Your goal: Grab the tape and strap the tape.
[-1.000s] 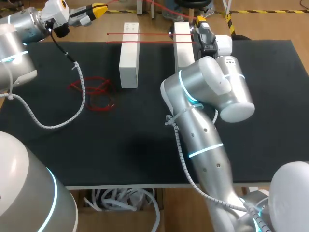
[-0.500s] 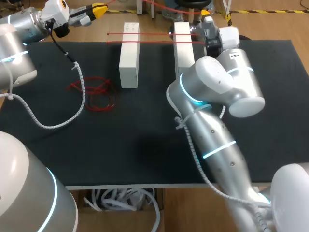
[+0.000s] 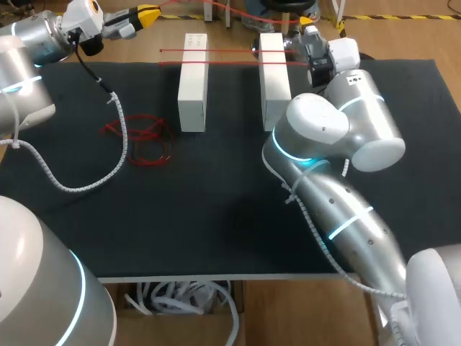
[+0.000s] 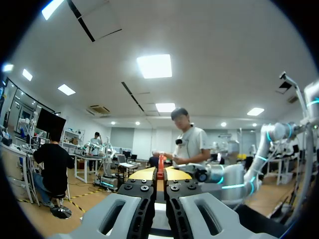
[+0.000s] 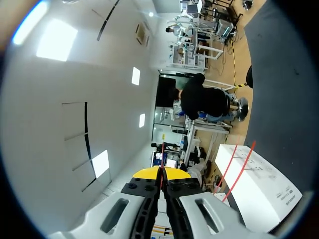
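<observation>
Clenched on thin red tape: the left gripper, far left, and the right gripper, in plain view beyond its own wrist.

In the head view the right arm covers a wide patch of the surface and the near corner of the right white block. The right pincer sits in plain view beyond its dark wrist, its fingertips too small to read, and the red tape strung over the blocks disappears there. The left arm is cut by the side edge. The loose red tangle is too fine to tell one strand from several. In the right wrist view the gripper hides part of that block. In the left wrist view only a sliver of tape shows between the tips of the left pincer.
</observation>
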Controlling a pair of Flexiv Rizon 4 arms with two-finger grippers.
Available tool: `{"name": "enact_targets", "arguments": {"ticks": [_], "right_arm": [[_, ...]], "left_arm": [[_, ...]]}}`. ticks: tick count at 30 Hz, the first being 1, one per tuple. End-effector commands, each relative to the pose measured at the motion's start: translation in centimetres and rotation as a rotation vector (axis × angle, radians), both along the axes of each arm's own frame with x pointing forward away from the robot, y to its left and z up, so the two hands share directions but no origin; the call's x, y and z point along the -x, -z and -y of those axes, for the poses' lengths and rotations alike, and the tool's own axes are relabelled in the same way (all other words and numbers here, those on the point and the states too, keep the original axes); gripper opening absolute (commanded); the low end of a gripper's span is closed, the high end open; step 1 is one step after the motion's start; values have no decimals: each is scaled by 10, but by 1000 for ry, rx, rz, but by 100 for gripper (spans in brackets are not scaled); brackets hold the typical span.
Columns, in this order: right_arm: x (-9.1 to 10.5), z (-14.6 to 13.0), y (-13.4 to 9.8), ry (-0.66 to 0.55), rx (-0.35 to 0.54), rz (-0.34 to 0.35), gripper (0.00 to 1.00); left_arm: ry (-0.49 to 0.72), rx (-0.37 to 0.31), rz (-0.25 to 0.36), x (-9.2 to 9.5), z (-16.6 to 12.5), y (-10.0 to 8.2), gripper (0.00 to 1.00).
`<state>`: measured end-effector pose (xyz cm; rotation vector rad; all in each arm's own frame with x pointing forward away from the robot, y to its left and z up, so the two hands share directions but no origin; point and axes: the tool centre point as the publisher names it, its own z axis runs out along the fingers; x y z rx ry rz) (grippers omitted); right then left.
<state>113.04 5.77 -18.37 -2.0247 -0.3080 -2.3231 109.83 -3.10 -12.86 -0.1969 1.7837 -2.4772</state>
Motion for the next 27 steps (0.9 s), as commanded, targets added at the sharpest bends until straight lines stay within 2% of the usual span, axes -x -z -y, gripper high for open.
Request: {"name": "enact_targets", "arguments": {"ticks": [1, 7, 16, 20, 27], "right_arm": [[-1, -1, -3, 5, 27, -25, 0], [-1, -3, -3, -2, 43, -40, 0], [3, -4, -4, -18, 88, -26, 0], [4, -2, -6, -22, 148, -21, 0], [4, 0, -5, -16, 112, -37, 0]], "left_arm": [[-1, 1, 2, 0, 0, 0, 0], [-1, 1, 2, 0, 0, 0, 0], [-1, 1, 2, 0, 0, 0, 0], [-1, 1, 2, 0, 0, 0, 0], [-1, 1, 2, 0, 0, 0, 0]]}}
